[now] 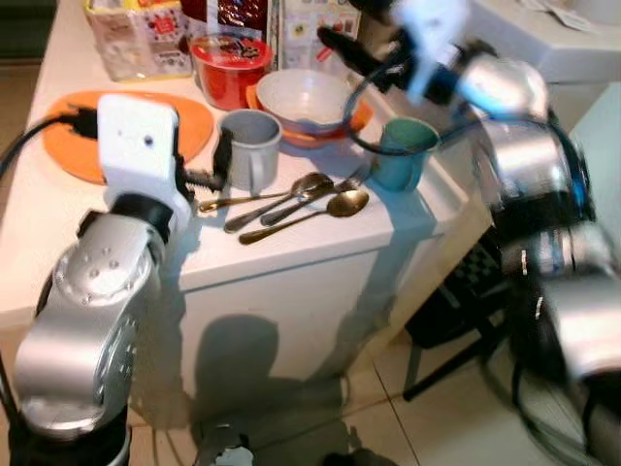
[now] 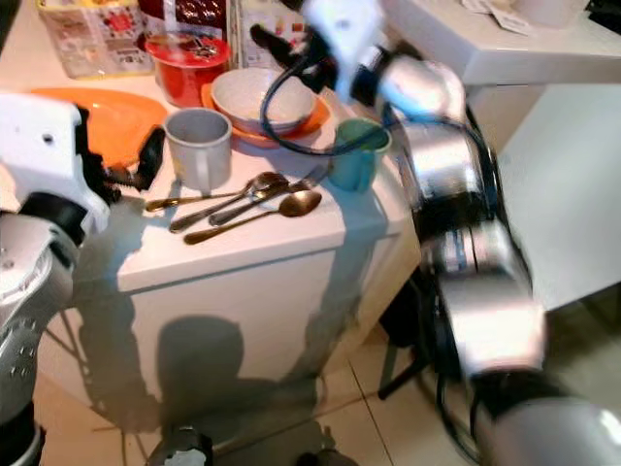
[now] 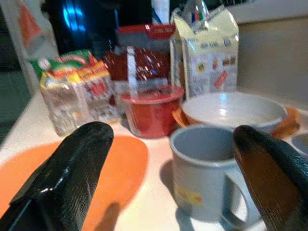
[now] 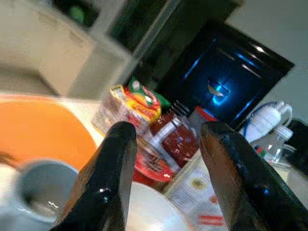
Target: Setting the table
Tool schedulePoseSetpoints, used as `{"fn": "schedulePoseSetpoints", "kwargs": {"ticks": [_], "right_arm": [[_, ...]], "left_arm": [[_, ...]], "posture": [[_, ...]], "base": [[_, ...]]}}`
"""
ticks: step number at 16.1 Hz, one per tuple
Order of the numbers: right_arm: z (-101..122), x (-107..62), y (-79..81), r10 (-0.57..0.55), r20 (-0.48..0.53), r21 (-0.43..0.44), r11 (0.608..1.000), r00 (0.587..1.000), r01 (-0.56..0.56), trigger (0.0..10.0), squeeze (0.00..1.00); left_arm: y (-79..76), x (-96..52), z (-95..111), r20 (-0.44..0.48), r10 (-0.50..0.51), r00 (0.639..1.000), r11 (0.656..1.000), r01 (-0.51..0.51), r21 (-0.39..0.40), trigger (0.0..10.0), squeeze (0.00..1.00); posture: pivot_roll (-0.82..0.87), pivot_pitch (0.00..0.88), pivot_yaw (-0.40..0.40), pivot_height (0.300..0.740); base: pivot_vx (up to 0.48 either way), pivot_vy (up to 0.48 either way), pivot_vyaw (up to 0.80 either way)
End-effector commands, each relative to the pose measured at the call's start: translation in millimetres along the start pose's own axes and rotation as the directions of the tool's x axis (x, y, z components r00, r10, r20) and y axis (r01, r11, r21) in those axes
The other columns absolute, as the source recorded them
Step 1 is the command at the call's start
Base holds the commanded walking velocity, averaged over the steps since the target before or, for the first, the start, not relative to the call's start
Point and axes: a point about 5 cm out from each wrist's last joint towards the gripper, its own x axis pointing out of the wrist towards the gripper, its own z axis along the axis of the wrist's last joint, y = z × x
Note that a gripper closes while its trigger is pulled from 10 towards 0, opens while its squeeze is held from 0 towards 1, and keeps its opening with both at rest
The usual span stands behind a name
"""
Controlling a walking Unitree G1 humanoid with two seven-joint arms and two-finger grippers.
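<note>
Two hands gape empty: left hand [image 3: 168,178] by the grey mug [image 1: 250,146], right hand [image 4: 166,178] blurred above.

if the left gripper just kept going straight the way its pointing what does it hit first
Most likely the grey mug. The left gripper is open, and the mug sits just ahead between its fingers, slightly toward one side. Behind it stand the white bowl and the red cup. Depth is hard to judge, so a finger might clip the mug's handle.

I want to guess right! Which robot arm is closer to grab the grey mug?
Probably the left. The left gripper is open right beside the grey ceramic mug, fingers either side of it in the wrist view. The right gripper hangs open above the white bowl, farther away.
</note>
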Motion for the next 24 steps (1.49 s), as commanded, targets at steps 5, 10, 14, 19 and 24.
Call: {"fn": "schedulePoseSetpoints", "kwargs": {"ticks": [5,10,14,19,24], "right_arm": [[1,-70.5,34.1,-0.222,-0.094,0.213,0.948,0.97,0.238,10.0,0.0],[-31,-133.4,74.7,-0.461,-0.35,0.114,0.843,0.815,0.526,10.0,0.0],[-36,-145.9,88.6,-0.493,-0.422,0.175,0.779,0.761,0.602,10.0,0.0],[-47,-152.1,106.5,-0.44,-0.517,0.176,0.785,0.734,0.594,10.0,0.0],[-46,-166.3,131.9,-0.382,-0.586,0.194,0.79,0.715,0.581,10.0,0.0]], "left_arm": [[-14.0,3.9,-8,0.032,-0.027,0.999,0.997,0.025,0.077,10.0,0.0],[-29.2,0.9,-17,0.077,-0.108,0.991,0.993,0.111,-0.045,10.0,0.0],[-29.4,-10.8,-34,0.029,-0.101,0.994,0.995,0.101,0.011,10.0,0.0],[-44.3,-27.0,-54,-0.019,-0.143,0.99,0.99,0.143,0.012,10.0,0.0],[-47.0,-38.2,-55,-0.027,-0.149,0.988,0.988,0.15,0.027,10.0,0.0]], "posture": [[0.09,0.0,-0.068,0.74],[0.05,0.0,-0.052,0.74],[0.06,0.0,-0.064,0.74],[0.05,0.0,-0.053,0.74],[0.04,0.028,-0.062,0.74]], "base": [[0.0,0.0,0.0],[0.0,0.0,0.0],[0.0,0.0,0.0],[0.0,0.0,0.0],[0.0,0.0,0.0]]}}
